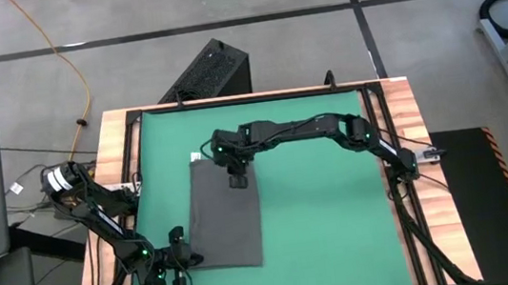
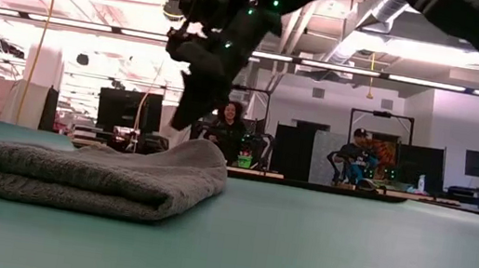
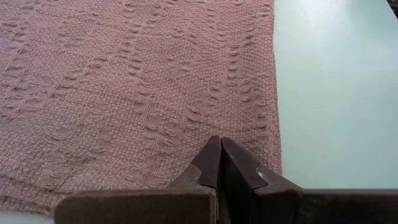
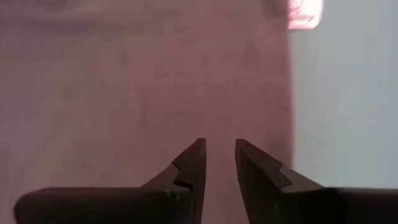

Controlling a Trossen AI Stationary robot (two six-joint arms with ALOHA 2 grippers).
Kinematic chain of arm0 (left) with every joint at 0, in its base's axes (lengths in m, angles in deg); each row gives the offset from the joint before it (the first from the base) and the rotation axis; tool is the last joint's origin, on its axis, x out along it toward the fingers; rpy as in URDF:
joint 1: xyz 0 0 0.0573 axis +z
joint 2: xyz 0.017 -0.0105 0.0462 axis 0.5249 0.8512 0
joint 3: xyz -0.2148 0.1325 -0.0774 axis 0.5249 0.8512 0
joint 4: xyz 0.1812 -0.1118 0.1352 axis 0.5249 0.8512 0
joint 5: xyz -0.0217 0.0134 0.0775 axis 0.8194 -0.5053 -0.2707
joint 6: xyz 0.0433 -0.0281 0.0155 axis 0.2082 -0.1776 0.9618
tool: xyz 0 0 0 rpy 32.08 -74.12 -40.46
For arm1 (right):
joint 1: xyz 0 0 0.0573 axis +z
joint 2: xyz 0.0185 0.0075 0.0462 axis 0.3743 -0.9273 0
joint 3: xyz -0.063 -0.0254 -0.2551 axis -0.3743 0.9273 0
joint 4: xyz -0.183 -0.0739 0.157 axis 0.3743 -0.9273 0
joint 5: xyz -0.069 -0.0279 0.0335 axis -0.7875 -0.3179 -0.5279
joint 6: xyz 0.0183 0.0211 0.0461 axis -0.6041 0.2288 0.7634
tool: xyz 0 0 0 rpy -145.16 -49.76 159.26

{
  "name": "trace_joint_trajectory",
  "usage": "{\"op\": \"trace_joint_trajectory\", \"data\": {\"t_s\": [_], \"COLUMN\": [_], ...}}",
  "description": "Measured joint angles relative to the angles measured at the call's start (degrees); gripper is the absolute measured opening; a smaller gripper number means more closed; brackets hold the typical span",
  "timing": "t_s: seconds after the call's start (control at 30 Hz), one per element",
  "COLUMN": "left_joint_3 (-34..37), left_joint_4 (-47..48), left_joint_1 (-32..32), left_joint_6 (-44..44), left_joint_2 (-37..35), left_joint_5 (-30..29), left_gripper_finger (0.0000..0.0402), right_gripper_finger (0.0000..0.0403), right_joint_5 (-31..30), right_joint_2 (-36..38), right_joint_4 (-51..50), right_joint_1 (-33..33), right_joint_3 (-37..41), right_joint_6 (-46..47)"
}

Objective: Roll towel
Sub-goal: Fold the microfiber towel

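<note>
The dark grey towel [image 1: 227,213] lies flat on the green mat [image 1: 329,211], long way from far to near. Its white tag [image 1: 196,155] is at the far left corner. In the low view the towel [image 2: 74,172] shows as layers, with a rounded edge. My right gripper [image 1: 237,178] hangs over the towel's far end, open, with nothing between its fingers [image 4: 219,146], and the low view shows it clear above the cloth [image 2: 187,122]. My left gripper [image 1: 190,258] is shut at the towel's near left corner [image 3: 221,142]. My left gripper's shut fingertips [image 3: 211,155] slant down over the towel close to its near left corner [image 3: 249,155]. Whether they touch the cloth I cannot tell.
Bare green mat lies to the right of the towel. A black frame [image 1: 384,147] and wooden table edges [image 1: 403,106] border the mat. A black box [image 1: 212,70] stands on the floor beyond the far edge. Two seated people [image 2: 231,128] show in the room behind.
</note>
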Motion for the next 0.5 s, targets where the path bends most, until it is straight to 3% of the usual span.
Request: {"op": "trace_joint_trajectory", "data": {"t_s": [0.23,0.5], "left_joint_3": [0.0,0.0], "left_joint_4": [0.0,0.0], "left_joint_1": [0.0,0.0], "left_joint_6": [0.0,0.0], "left_joint_2": [0.0,0.0], "left_joint_5": [0.0,0.0], "left_gripper_finger": [0.0000,0.0000], "right_gripper_finger": [0.0057,0.0033], "right_joint_5": [-1.7,-3.8], "right_joint_2": [0.1,-0.1], "right_joint_4": [-4.2,-8.1], "right_joint_1": [0.1,-2.5], "right_joint_3": [0.0,0.1], "right_joint_6": [-2.0,-2.6]}}
